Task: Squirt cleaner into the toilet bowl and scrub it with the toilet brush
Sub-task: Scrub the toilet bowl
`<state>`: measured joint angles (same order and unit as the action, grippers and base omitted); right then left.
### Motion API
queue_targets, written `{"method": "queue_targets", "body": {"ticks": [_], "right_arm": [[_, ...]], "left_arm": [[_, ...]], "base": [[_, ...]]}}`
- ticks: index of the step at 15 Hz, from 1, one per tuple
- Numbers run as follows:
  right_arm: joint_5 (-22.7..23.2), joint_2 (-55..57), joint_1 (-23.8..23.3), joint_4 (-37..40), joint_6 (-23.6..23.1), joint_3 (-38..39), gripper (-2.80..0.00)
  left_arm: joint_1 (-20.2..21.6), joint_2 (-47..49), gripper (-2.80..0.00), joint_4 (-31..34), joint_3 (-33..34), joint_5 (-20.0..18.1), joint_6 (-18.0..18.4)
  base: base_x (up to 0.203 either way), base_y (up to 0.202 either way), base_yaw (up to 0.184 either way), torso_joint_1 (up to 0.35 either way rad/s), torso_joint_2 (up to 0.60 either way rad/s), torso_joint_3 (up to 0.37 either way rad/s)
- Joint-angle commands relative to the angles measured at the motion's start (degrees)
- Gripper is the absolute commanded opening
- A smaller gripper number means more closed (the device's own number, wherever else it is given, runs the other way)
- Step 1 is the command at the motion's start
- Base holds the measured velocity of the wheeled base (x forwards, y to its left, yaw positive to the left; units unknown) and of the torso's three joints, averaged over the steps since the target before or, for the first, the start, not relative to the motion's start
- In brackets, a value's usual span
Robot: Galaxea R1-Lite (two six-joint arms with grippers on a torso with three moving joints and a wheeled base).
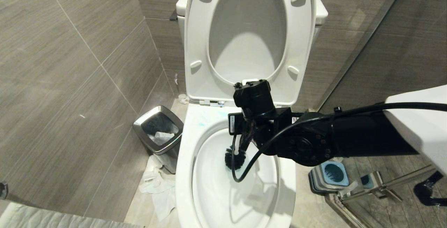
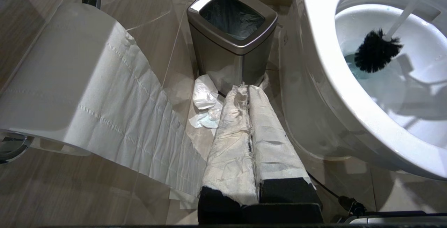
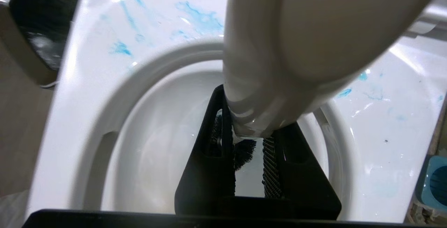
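The right gripper (image 3: 249, 144) is clamped on the long whitish-grey plastic handle of the toilet brush (image 2: 379, 50), gripping high up so its black fingers (image 3: 206, 158) stay above the water while the dark bristle head reaches down into the basin. The large glossy white ceramic toilet bowl (image 1: 185, 172) has its seat and lid raised, leaving room for the scrub, and turquoise streaks on the rim suggest cleaner is already in. The left gripper (image 2: 249, 130), paper-wrapped and closed on nothing, hangs beside the chrome-rimmed bin (image 2: 232, 41).
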<state>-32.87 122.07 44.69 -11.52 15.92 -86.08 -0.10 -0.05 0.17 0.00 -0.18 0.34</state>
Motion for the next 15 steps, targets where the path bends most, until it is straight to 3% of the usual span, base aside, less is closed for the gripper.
{"method": "queue_targets", "body": {"ticks": [1, 8, 15], "right_arm": [[-0.23, 4.80, -1.01, -0.65, 0.28, -0.61, -2.80], [-2.44, 11.86, -1.19, -6.93, 0.81, -0.75, -2.80], [-0.71, -0.63, -1.09, -4.94, 0.16, 0.68, -2.80]], "left_arm": [[0.01, 0.05, -2.80, 0.01, 0.09, 0.01, 0.01], [0.01, 0.05, -2.80, 0.01, 0.09, 0.01, 0.01], [0.01, 0.05, -2.80, 0.01, 0.09, 0.01, 0.01]], "base": [[0.000, 0.000, 0.000, 0.000, 0.00, 0.000], [0.000, 0.000, 0.000, 0.000, 0.00, 0.000], [0.000, 0.000, 0.000, 0.000, 0.00, 0.000]]}}
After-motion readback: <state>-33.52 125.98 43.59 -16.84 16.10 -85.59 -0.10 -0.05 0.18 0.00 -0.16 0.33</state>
